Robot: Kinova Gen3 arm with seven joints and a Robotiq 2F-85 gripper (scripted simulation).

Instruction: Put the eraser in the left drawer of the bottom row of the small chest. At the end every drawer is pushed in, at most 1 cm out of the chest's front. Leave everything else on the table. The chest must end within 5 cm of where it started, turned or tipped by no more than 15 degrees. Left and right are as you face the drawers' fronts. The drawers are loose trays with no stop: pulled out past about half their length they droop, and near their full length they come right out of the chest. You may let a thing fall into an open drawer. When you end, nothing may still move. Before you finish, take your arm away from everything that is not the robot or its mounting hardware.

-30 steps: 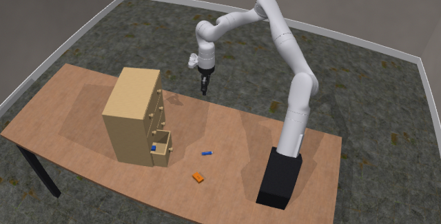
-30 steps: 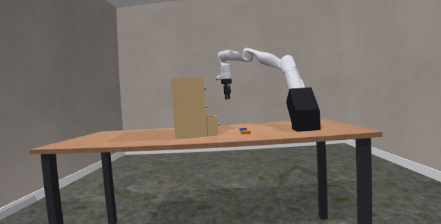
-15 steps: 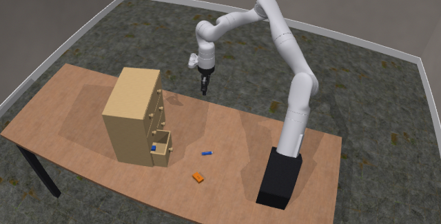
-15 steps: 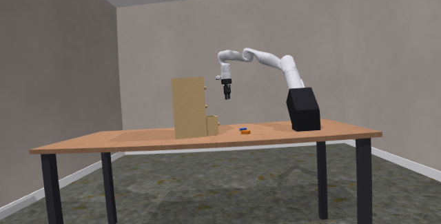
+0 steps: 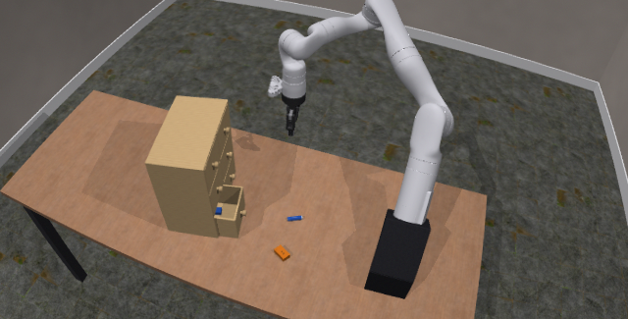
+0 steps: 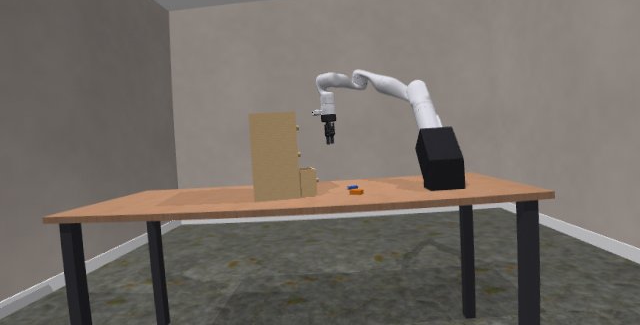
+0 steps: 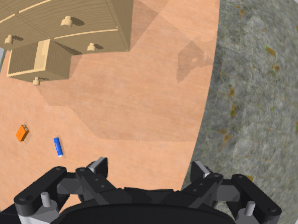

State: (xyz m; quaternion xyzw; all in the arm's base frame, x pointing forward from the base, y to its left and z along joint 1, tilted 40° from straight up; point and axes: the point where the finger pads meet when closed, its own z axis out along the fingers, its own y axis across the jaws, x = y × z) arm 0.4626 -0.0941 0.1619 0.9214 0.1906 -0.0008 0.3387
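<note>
The tan small chest (image 5: 191,162) stands on the left part of the table, its knobbed drawer fronts facing the arm's base. Its bottom-row left drawer (image 5: 231,213) is pulled out part way, and a small blue block (image 5: 218,210), which looks like the eraser, lies inside it. The other drawers look pushed in. My gripper (image 5: 290,130) is open and empty, pointing down, high above the table near its far edge and well away from the chest. The wrist view shows the chest (image 7: 67,3) and the open drawer (image 7: 29,59) at the upper left.
A small blue cylinder (image 5: 294,218) and an orange block (image 5: 282,252) lie on the table in front of the chest. The arm's black base (image 5: 397,252) stands at the right. The table's far edge is just below the gripper.
</note>
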